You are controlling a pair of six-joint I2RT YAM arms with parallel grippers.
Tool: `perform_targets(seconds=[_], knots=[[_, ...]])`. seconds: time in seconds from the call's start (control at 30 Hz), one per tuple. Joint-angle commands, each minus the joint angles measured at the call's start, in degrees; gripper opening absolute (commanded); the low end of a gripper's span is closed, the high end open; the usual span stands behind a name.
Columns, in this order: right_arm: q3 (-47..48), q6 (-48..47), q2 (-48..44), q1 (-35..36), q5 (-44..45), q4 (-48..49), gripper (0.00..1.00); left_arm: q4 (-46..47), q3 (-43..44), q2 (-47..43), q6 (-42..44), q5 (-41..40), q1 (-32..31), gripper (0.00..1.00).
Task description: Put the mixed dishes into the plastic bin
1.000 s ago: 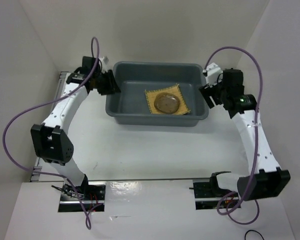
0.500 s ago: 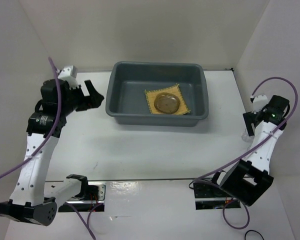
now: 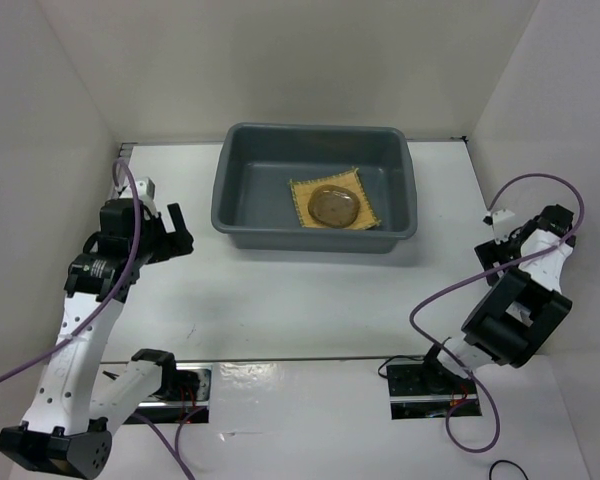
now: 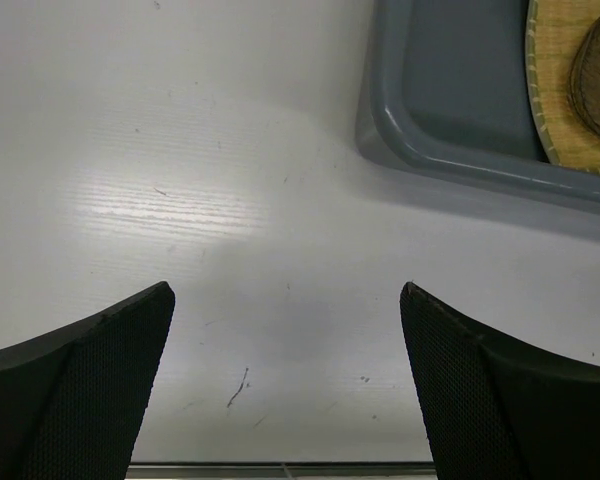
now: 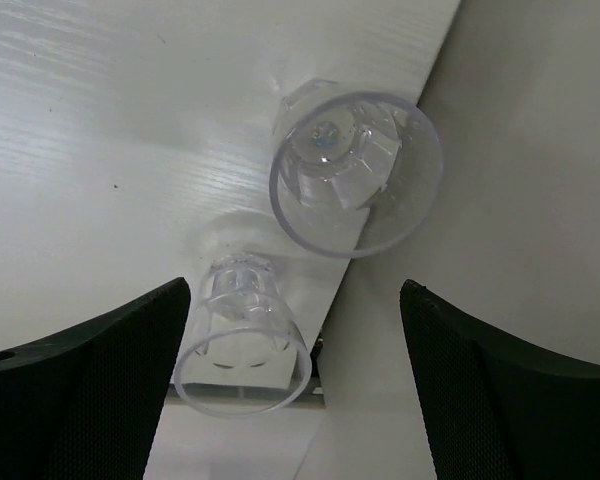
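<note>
The right tool [image 5: 295,290] is spread wide and grips nothing, its fingers pointing down at the clear cup [image 5: 355,175], which stands mouth-up at the far right edge of the bench [image 3: 310,300], hard against the side wall [image 5: 520,150]. That spread looks chosen to straddle the cup's rim. The cup sits a little ahead of the gap, not yet between the fingers. A second clear cup shows just below it. With the wall so close, I judge there is little room for the outer finger, so the approach likely has to come from above.

The left tool [image 4: 285,290] is likewise released and empty, hanging over bare bench just short of the near left corner of the plastic bin [image 4: 460,165], probably kept out of the way.

Inside the bin the placemat [image 3: 363,188] lies flat on the floor towards the right, and the plate [image 3: 334,206] rests on top of it. Two of the dishes are therefore in, and the two cups, well apart from the bin, are what remain
</note>
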Motion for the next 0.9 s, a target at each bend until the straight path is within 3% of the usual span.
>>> perform_targets(seconds=[0.0, 0.4, 0.87], knots=[[-0.13, -2.64, 1.0, 0.82, -2.76, 1.4, 0.9, 1.13, 0.25, 0.32, 0.46, -2.3, 0.27, 1.0], [-0.66, -0.97, 6.35, 5.83, -0.05, 6.6, 0.87, 1.66, -0.28, 0.32, -0.15, -2.92, 0.27, 1.0], [-0.66, 3.87, 1.7, 11.1, -0.13, 9.41, 0.85, 2.72, -0.81, 0.84, -0.15, -3.45, 0.27, 1.0]])
